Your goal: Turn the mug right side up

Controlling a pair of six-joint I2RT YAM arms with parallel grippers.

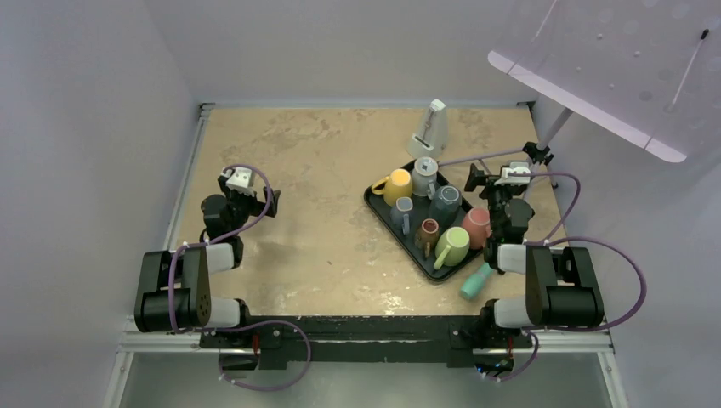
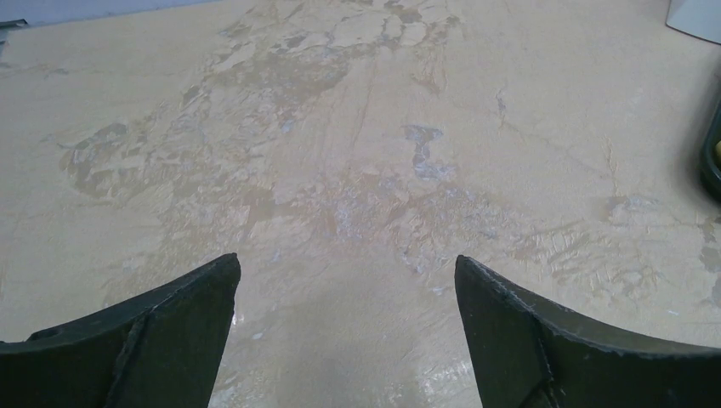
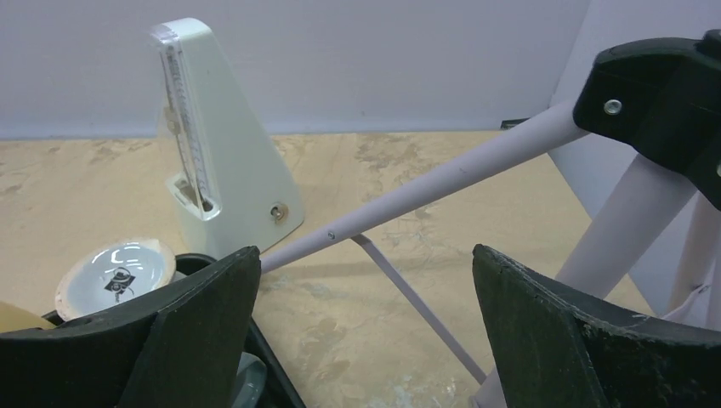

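Note:
A black tray (image 1: 380, 206) right of centre holds several mugs. A grey mug (image 1: 424, 177) stands upside down at its far end; its white base shows in the right wrist view (image 3: 115, 274). Yellow (image 1: 396, 187), dark blue-grey (image 1: 444, 204), pink (image 1: 476, 227) and green (image 1: 452, 246) mugs are also on it. A teal object (image 1: 477, 280) lies on its side on the table, off the tray's near right corner. My right gripper (image 1: 489, 180) (image 3: 366, 255) is open and empty, above the tray's far right edge. My left gripper (image 1: 255, 191) (image 2: 347, 263) is open and empty over bare table at the left.
A white metronome (image 1: 431, 127) (image 3: 212, 144) stands behind the tray. A lilac tripod leg (image 3: 442, 178) and its black clamp (image 3: 655, 85) stand close on the right of my right gripper. The tray's edge shows at the right of the left wrist view (image 2: 710, 153).

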